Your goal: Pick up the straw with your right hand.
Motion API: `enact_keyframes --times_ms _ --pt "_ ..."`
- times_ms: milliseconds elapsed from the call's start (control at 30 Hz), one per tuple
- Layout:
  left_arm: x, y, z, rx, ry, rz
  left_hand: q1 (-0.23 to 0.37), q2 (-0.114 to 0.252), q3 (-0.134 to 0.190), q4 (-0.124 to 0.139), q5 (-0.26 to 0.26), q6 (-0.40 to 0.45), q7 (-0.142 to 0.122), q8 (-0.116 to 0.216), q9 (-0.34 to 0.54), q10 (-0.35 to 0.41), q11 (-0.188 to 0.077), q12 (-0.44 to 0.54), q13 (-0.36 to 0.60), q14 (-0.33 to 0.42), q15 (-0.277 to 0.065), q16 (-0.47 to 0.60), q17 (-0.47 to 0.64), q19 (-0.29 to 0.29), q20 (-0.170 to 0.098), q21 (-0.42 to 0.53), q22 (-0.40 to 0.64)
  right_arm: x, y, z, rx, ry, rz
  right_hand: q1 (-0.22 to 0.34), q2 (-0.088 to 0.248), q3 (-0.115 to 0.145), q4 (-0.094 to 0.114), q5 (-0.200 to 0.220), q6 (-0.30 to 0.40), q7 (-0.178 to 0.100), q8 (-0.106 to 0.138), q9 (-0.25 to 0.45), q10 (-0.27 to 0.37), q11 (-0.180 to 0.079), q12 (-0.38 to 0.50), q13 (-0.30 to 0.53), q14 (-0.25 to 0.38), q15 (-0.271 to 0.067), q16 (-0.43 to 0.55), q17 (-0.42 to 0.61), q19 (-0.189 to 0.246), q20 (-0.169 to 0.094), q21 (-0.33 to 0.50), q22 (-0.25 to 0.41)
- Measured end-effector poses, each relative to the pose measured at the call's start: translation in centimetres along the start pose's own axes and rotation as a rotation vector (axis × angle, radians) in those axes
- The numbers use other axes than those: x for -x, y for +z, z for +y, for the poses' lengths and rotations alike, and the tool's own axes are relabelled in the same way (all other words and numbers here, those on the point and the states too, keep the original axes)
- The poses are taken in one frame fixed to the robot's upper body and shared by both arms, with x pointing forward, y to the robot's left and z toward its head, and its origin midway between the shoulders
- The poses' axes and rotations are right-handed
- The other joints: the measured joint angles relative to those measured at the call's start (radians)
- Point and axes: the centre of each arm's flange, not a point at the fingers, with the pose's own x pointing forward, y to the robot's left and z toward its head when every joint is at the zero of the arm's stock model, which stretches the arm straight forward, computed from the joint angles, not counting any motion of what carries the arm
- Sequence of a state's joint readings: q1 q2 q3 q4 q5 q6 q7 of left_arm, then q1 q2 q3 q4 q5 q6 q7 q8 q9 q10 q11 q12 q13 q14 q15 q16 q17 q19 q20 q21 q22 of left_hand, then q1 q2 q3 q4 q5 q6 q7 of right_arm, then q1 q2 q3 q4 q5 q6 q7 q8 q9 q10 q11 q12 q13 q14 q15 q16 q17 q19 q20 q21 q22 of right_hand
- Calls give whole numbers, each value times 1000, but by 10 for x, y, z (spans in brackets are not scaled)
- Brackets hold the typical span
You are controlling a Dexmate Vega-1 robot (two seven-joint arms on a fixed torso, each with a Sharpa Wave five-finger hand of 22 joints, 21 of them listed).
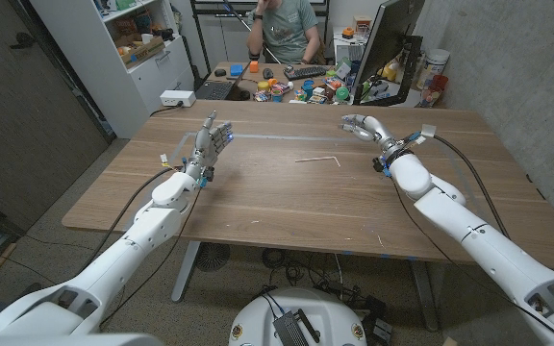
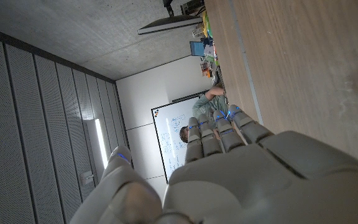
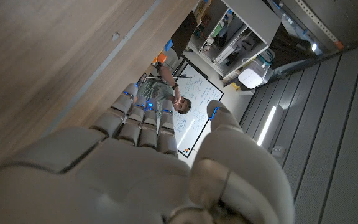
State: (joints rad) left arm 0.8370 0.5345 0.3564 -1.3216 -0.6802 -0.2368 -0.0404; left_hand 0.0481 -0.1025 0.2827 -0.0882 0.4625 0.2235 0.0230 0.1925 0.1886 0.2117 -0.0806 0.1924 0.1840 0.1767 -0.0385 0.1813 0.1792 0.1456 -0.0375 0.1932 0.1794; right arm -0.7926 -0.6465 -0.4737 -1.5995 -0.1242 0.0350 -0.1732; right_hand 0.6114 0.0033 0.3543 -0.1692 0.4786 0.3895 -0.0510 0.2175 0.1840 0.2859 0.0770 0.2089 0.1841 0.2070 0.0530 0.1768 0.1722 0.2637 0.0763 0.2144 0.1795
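A thin pale straw (image 1: 317, 160) with a bent end lies on the wooden table (image 1: 287, 197) near its middle. My right hand (image 1: 363, 126) hovers to the right of the straw and a little beyond it, fingers curled loosely with nothing in them. My left hand (image 1: 212, 140) stands at the table's left, fingers extended and apart, holding nothing. In the left wrist view my left hand (image 2: 229, 168) shows from behind with straight fingers. In the right wrist view my right hand (image 3: 148, 162) shows from behind with the thumb apart from the fingers.
A person sits behind the table at a cluttered desk (image 1: 287, 86) with a keyboard and small colourful items. A monitor (image 1: 388, 48) stands at the back right. A white power strip (image 1: 177, 97) lies near the far left corner. A tape line (image 1: 287, 135) runs across the table.
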Motion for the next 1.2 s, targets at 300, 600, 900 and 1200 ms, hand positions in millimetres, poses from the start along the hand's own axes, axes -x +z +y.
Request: enact_keyframes --times_ms 300,600,900,1200 --pt "-1 26 5 -18 15 -49 7 7 0 0 4 5 6 8 0 0 0 0 5 -3 3 0 0 -9 2 -5 0 -15 23 0 275 73 -38 17 -30 -8 8 0 -8 -39 -16 0 -46 15 -8 3 -29 80 0 3 -19 130 -12 0" --pt "2 37 11 -23 45 -71 15 15 4 -4 4 16 5 8 0 0 0 0 5 -3 3 0 0 -20 2 -5 0 -34 44 5 381 171 -105 -29 -101 -67 34 32 -17 -93 -24 5 -78 14 -11 5 -11 120 5 3 85 143 16 5" --pt "6 44 15 -23 75 -87 20 20 4 -4 4 20 2 8 0 0 0 0 5 -3 3 0 0 -30 2 -5 0 -59 61 6 472 264 -197 -60 -147 -154 47 -39 -2 -137 -20 5 -86 -17 0 9 -14 72 5 3 145 139 20 2" --pt "6 70 11 -60 85 -127 24 24 4 -4 4 20 2 8 0 0 0 0 5 -2 3 0 0 -30 2 -5 0 -77 78 20 639 358 -299 6 -114 -164 37 -51 -50 -131 -27 5 -126 -13 -6 9 -39 75 5 2 154 145 7 2"
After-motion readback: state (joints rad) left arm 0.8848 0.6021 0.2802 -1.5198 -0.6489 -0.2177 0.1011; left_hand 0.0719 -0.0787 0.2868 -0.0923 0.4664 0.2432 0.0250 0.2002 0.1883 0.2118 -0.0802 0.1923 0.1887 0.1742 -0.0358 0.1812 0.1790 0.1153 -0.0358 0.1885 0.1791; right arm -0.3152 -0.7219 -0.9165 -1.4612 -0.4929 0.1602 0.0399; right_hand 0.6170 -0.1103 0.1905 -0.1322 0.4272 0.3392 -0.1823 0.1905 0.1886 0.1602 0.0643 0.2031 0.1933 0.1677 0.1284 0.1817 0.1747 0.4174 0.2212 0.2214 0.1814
